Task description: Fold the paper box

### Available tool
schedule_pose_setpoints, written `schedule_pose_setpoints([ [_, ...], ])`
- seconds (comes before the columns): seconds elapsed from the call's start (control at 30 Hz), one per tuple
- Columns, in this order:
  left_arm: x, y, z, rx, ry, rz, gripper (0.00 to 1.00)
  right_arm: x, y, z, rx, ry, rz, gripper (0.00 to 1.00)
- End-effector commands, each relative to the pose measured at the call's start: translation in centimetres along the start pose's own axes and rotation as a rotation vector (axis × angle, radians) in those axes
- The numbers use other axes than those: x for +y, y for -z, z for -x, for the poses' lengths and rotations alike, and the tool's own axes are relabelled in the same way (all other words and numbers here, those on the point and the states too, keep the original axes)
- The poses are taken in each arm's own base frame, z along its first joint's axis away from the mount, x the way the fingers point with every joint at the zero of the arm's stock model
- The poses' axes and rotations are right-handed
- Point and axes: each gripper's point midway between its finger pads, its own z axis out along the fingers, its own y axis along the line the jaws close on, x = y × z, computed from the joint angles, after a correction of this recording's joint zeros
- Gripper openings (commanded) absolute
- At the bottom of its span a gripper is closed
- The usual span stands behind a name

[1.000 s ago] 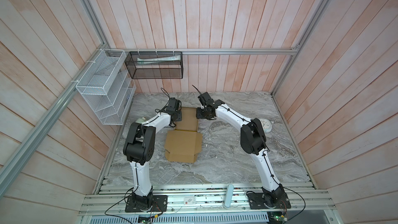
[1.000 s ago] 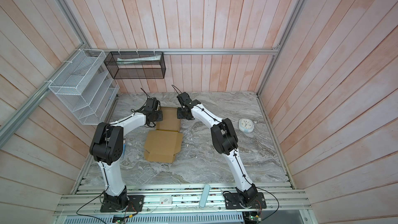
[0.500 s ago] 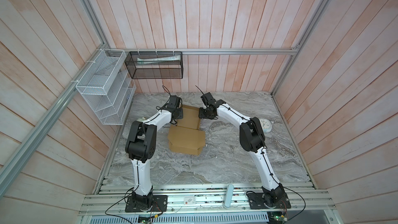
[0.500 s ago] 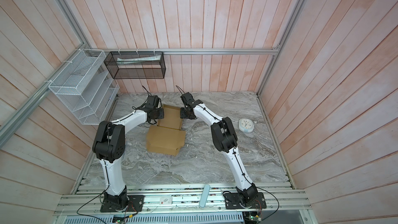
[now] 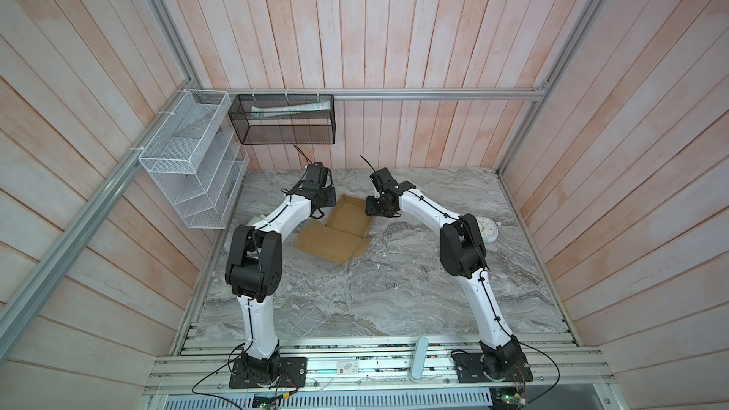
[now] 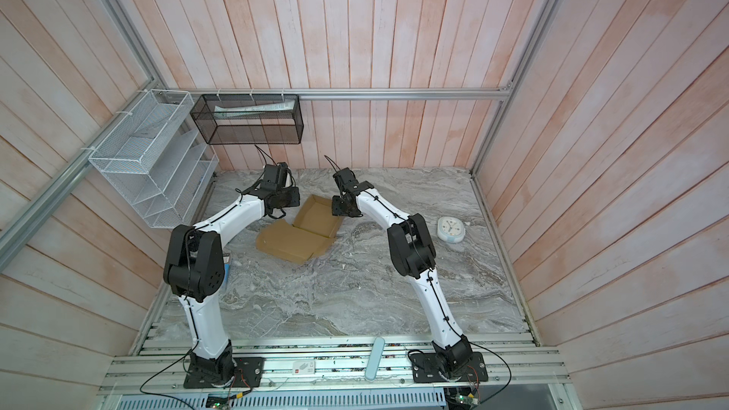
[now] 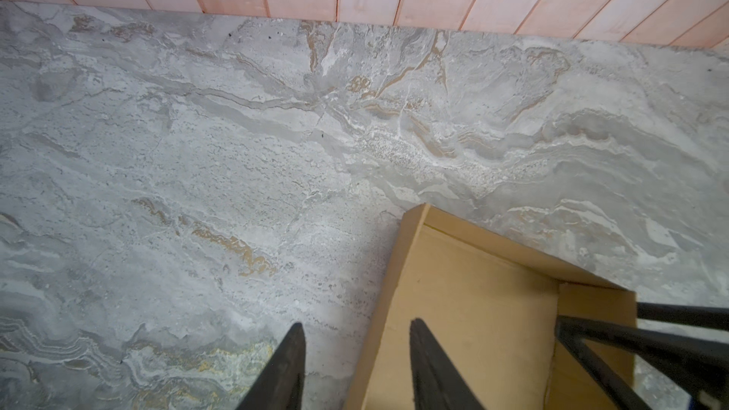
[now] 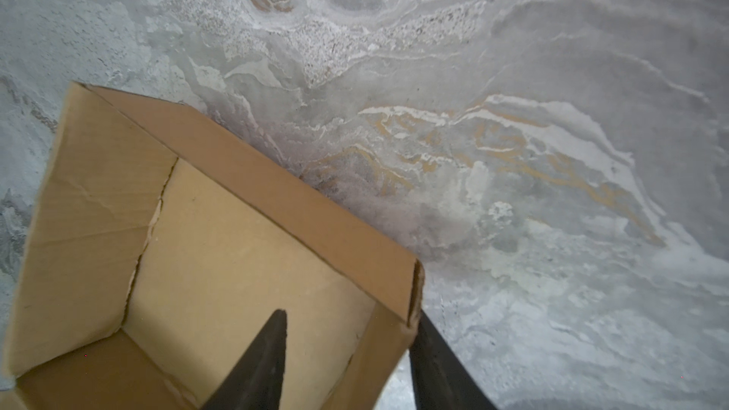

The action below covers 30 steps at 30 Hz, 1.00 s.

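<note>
Your paper box has swung askew this past second (lid now near-left). The left gripper and right gripper straddle its sides, jaws apart. Square it before closing.

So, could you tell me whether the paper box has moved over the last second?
Yes. In both top views the paper box has turned clockwise: its flat flap end swung left, farther from the front rail.

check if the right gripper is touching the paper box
Touching. Right wrist view: the right gripper straddles a wall of the paper box, the outer of its fingers against the wall's corner.
</note>
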Motion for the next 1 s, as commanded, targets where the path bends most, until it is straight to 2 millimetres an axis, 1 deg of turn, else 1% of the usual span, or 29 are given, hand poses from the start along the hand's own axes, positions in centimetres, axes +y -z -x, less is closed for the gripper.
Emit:
schedule_pose_setpoints([
  [0.0, 0.1, 1.0, 1.2, -0.021, 0.020, -0.016, 0.45, -0.3, -0.7, -0.2, 0.021, 0.007, -0.003, 0.51],
  [0.1, 0.0, 1.9, 1.5, -0.036, 0.034, -0.028, 0.45, -0.3, -0.5, -0.1, 0.019, 0.009, -0.006, 0.51],
  [0.2, 0.0, 3.7, 1.7, -0.043, 0.045, -0.035, 0.45, -0.1, 0.1, 0.1, 0.013, 0.010, -0.002, 0.51],
  [0.27, 0.2, 5.5, 2.0, -0.059, 0.051, -0.040, 0.45, 0.1, 0.8, 0.3, -0.001, 0.015, 0.004, 0.51],
  [0.37, 0.5, 8.7, 2.6, -0.094, 0.072, -0.053, 0.44, 0.6, 2.3, 0.8, -0.040, 0.030, 0.016, 0.51],
  [0.43, 0.7, 11.0, 2.8, -0.121, 0.092, -0.063, 0.44, 0.9, 3.6, 1.1, -0.068, 0.043, 0.025, 0.51],
  [0.5, 0.9, 12.8, 2.6, -0.142, 0.111, -0.068, 0.44, 1.2, 4.9, 1.3, -0.094, 0.059, 0.035, 0.51],
  [0.6, 1.0, 15.1, 1.8, -0.154, 0.129, -0.083, 0.45, 2.0, 7.0, 1.3, -0.134, 0.096, 0.061, 0.51],
  [0.73, 1.4, 18.4, 0.5, -0.156, 0.134, -0.084, 0.44, 2.3, 9.1, 0.9, -0.166, 0.130, 0.069, 0.51],
  [0.87, 2.1, 21.4, -1.3, -0.145, 0.149, -0.072, 0.44, 2.5, 10.5, 0.3, -0.176, 0.157, 0.066, 0.50],
  [0.97, 2.7, 23.2, -3.4, -0.122, 0.171, -0.065, 0.44, 3.5, 11.1, -0.2, -0.189, 0.189, 0.080, 0.48],
])
